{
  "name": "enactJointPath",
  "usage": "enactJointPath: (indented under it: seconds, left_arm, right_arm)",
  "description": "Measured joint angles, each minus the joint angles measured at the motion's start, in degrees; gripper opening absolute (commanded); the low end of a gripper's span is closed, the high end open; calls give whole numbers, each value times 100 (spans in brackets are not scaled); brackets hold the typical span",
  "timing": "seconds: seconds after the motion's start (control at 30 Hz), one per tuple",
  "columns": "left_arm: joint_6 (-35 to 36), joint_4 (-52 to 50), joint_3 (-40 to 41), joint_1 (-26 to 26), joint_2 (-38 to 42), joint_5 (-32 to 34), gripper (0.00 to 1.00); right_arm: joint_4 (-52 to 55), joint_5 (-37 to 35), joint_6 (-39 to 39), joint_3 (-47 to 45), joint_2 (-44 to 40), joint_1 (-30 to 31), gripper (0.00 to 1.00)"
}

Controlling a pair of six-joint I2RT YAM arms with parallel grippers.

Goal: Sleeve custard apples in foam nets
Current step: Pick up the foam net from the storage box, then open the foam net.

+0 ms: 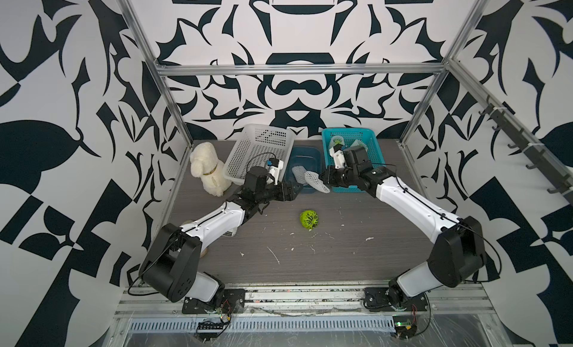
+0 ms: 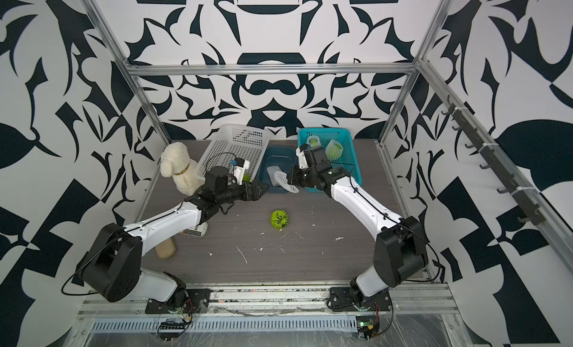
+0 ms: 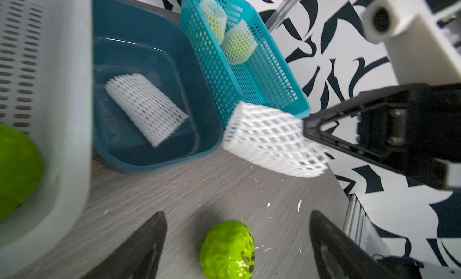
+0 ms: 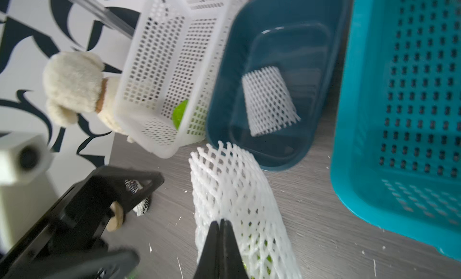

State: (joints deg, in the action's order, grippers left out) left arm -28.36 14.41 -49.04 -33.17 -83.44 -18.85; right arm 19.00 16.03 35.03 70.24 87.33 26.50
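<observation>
Left tool [image 3: 238, 214] gapes empty near the bare custard apple [image 3: 227, 249] on the counter [image 3: 174, 190]; right tool [image 4: 220, 222] pinches a foam net [image 4: 232, 185]. Next, probably: the net's mouth needs spreading over the fruit.

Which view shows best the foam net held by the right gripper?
The right wrist view: the held foam net fills the foreground, pinched in the shut right gripper. The left wrist view shows it sideways, slightly blurred; in both top views it is small.
</observation>
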Motion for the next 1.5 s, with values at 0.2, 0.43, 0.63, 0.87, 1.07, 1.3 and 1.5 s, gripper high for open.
enactJointPath:
  seconds: [0.2, 0.43, 0.63, 0.87, 1.07, 1.3, 1.5]
  left_arm:
    - [208, -20, -339, -455, -225, 284, 91]
    - [310, -68, -726, -612, -673, 463, 89]
    - [424, -188, -896, -612, -815, 719, 68]
    - [437, -179, -964, -612, -922, 874, 41]
    - [442, -177, -968, -612, -949, 879, 12]
    - [431, -186, -968, -581, -949, 839, 1]
    - [243, -317, -999, -354, -949, 614, 1]
  right_arm:
    - [-372, -756, 516, -79, -28, 435, 0]
    - [-645, -1115, 748, -79, -68, 708, 0]
    - [-734, -1193, 828, -79, -72, 715, 0]
    - [-734, -1196, 850, -79, -83, 715, 0]
    - [-734, -1204, 852, -79, -85, 726, 0]
    - [-728, -1187, 796, -76, -85, 723, 13]
    - [-376, -1196, 227, 195, -85, 717, 56]
